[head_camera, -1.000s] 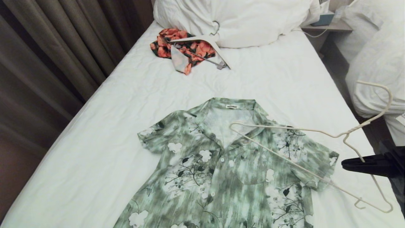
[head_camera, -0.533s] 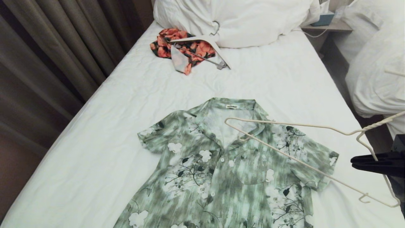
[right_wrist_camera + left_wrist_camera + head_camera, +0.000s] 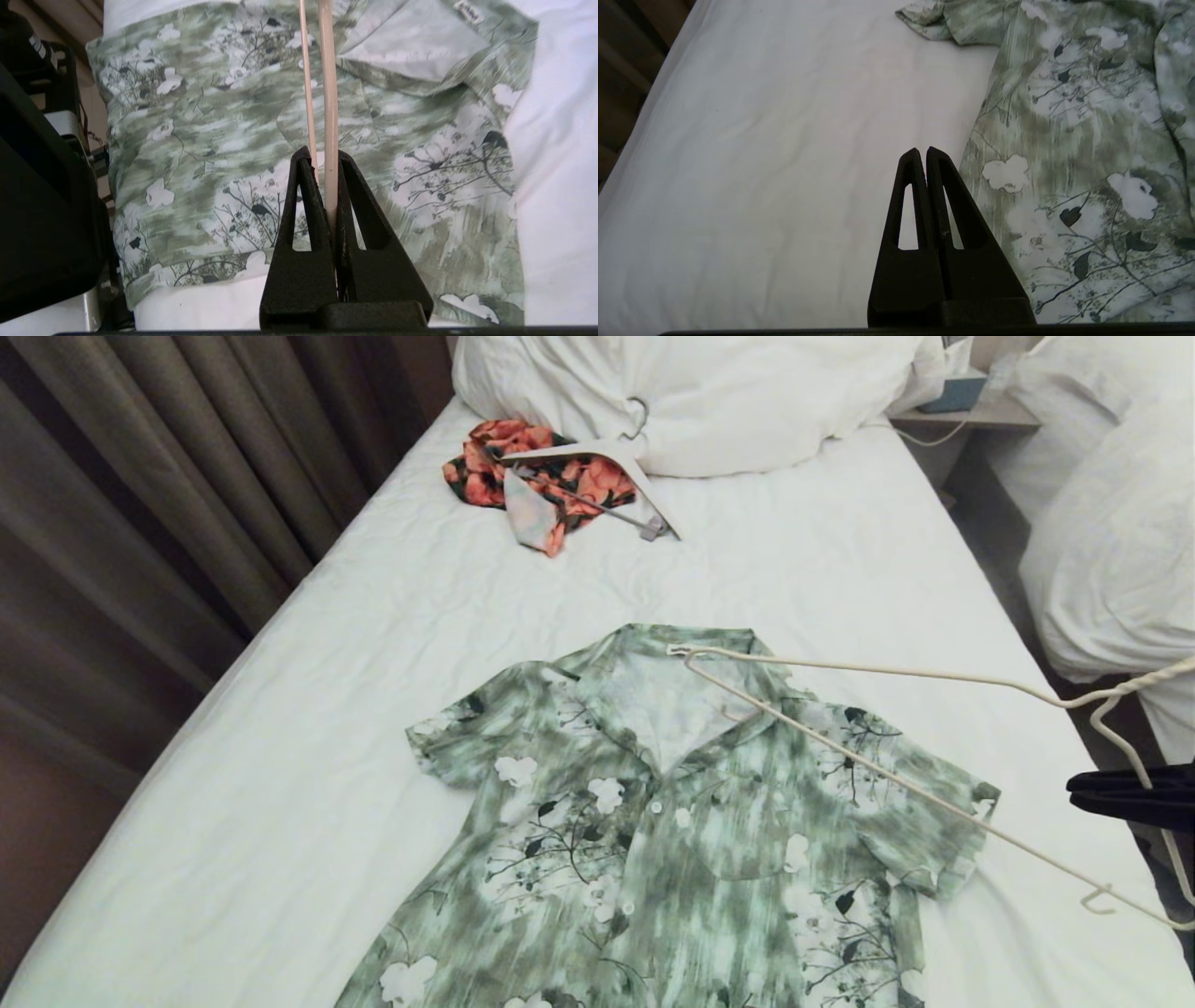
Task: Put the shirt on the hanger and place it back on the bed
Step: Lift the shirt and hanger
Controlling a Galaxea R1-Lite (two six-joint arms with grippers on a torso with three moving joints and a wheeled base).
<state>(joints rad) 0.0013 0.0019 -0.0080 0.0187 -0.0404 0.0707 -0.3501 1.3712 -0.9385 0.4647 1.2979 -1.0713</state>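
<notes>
Shirt lies flat, front up, on bed w/ white sheet: short-sleeved, collared, button-up, green-and-white brushed print w/ white flowers, dark leaves; collar open, label showing. Hanger, thin cream wire, slants above shirt, one end over collar, other end past shirt's sleeve by bed edge. Right hand clamped on hanger wire beside that sleeve. Left hand closed, empty, over bare sheet beside shirt's other side.

Matte black end effector with triangular slotted fingers.
</notes>
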